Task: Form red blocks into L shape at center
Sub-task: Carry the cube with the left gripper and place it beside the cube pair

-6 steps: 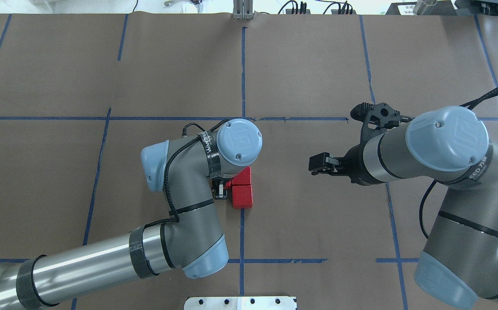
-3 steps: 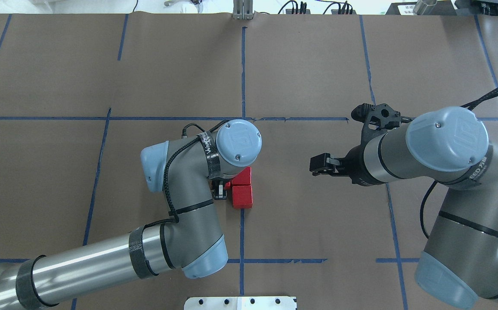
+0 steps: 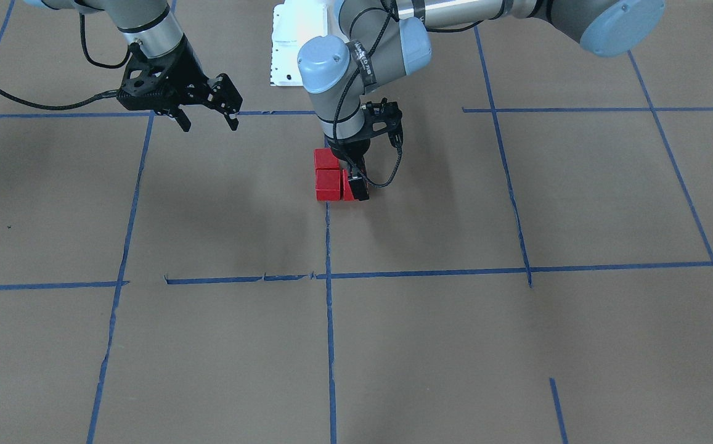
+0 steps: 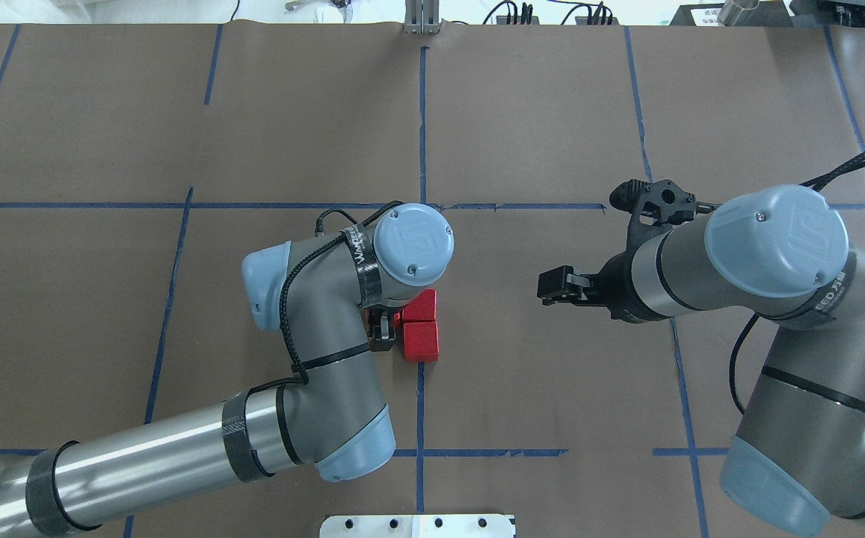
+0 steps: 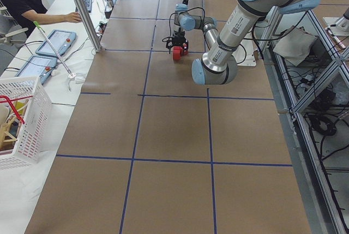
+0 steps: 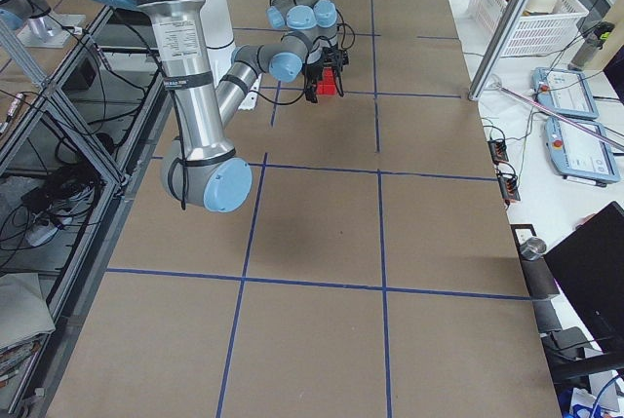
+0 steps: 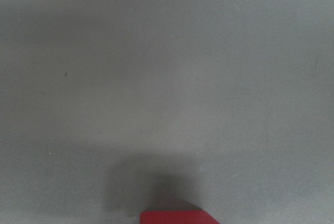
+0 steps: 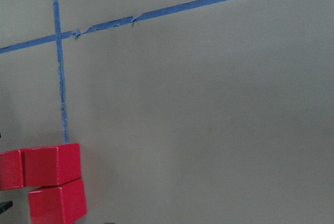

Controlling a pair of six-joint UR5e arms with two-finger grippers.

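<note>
The three red blocks (image 3: 327,184) sit in the middle of the table (image 4: 477,351), right on the blue tape line (image 4: 420,403). Two of them touch in a short row along the line. The third sits tight against the side of the one farther from the robot, so the corner shape looks almost made.

The left gripper (image 3: 354,185) points straight down at that third block. One black finger (image 3: 361,191) stands clear of the block's outer side. The block has been let go. The right gripper (image 3: 209,123) hangs well away from the blocks, its fingers spread wide with nothing in them.

I think the job now is to leave the third block where it is. To do that well, the left fingers should stay wide open, so neither one drags the block. Then the arm should go straight up, not sideways — a sideways move could knock the row crooked. The right arm should keep away.
</note>
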